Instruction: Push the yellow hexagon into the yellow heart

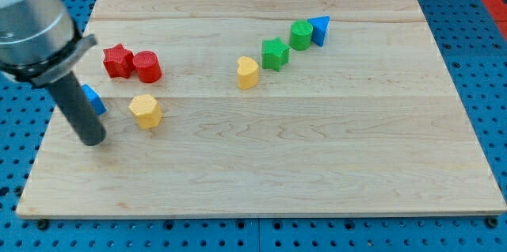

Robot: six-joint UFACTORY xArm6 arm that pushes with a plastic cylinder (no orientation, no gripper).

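Board: my wooden board [317, 173] on blue pegboard [487, 62].
Left: red star [118, 60], red cylinder [147, 66], yellow hexagon [146, 112], blue block [94, 99].
Centre: yellow heart [248, 72].
Top right: green star [275, 53], green cylinder [301, 35], blue triangle [320, 29].

A robotics lab bench: wooden board [261, 165] atop blue perforated mounting plate [475, 38], coloured test blocks.

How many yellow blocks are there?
2. The yellow hexagon sits at the view's left, just right of my tip. The yellow heart sits near the middle, left of the green blocks. None seems hidden.
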